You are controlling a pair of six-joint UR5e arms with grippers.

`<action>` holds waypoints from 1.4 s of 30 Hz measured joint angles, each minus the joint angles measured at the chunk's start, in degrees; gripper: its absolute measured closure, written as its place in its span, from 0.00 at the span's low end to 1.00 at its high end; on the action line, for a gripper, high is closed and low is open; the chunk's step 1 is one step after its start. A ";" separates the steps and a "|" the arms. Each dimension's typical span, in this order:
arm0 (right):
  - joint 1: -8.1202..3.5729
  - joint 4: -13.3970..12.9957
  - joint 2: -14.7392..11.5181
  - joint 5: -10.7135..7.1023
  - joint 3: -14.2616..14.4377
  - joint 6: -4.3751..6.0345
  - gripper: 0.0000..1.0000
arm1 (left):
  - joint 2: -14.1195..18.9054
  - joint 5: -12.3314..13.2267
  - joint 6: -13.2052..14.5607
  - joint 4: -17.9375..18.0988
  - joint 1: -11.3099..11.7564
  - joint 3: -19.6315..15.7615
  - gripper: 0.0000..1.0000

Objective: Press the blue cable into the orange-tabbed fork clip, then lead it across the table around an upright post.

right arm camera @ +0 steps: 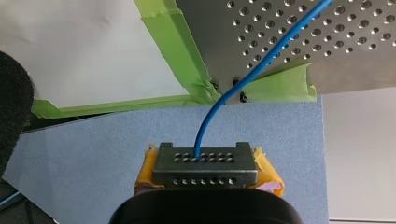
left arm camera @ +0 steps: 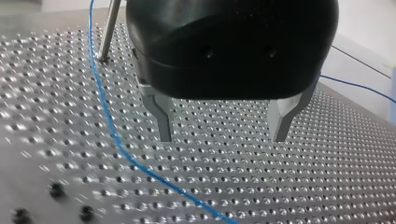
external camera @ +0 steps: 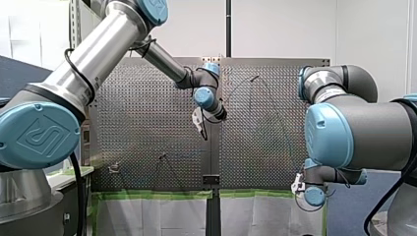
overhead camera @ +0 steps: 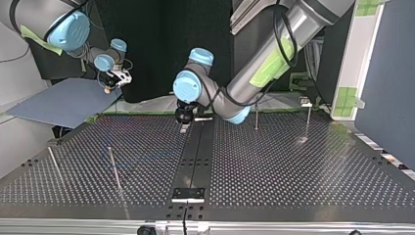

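- Front view showed the only marking, an embossed emblem on the blue joint cap [external camera: 37, 135] of my left arm. Its letters could not be made out.
- Left wrist view: my left gripper [left arm camera: 222, 128] hung just above the perforated table [left arm camera: 303, 186]. Its two metal fingers [left arm camera: 161, 116] were spread wide with nothing between them.
- The blue cable [left arm camera: 112, 128] lay on the table just beside one finger, outside the jaws. It curved from beside an upright post [left arm camera: 109, 28] and ran on past the gripper.
- Right wrist view: my right gripper [right arm camera: 205, 163] had its yellow pads [right arm camera: 268, 175] apart, holding a grey block with holes that the blue cable ran from. The gripper was off the table's edge, over a blue-grey sheet [right arm camera: 93, 149].
- From the block the cable, thin, smooth and bright blue, bent upward across green tape [right arm camera: 275, 86] onto the table.
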 joint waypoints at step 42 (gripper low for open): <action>0.23 0.42 -0.01 -0.56 0.00 0.00 0.98 | 11.93 7.89 20.75 -17.88 -3.58 17.90 0.00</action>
